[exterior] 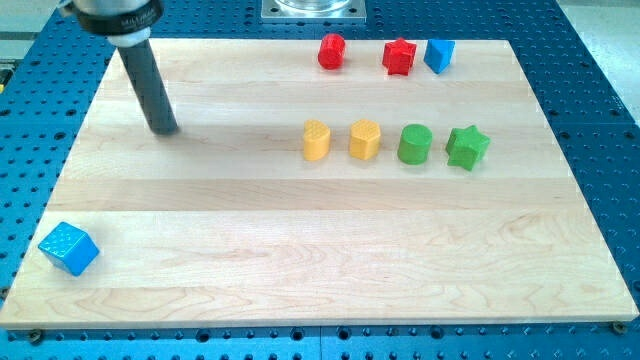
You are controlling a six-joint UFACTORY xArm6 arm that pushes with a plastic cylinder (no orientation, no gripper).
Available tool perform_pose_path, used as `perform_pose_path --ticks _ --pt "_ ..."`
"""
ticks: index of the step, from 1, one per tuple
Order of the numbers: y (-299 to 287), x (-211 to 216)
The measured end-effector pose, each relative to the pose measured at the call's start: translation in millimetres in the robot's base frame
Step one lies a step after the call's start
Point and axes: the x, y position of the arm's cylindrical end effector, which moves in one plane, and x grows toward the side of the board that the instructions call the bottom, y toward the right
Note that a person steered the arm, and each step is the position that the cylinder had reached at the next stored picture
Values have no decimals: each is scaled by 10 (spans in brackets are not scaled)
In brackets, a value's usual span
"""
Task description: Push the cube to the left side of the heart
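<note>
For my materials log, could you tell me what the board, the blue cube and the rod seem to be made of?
Board: likely pale wood, matt; grain lines and plank seams show.
Blue cube: probably plastic or painted wood, with a finely dotted surface.
Rod ending in my tip: dark, smooth, slightly glossy, perhaps plastic or metal; it stands far from every block.

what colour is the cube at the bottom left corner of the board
Light blue; the cube shows plainly in the camera view, far from my tip.
</note>
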Motion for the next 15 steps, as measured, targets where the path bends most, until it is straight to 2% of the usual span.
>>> perform_pose_path --ticks 1,2,7,9,11,13,14,15 --pt "138 -737" --pt "549 -1061" --pt "517 -983" --pt "368 27" --pt "593 1061" --pt "1008 1660" --pt "1413 1904" --pt "1462 2379"
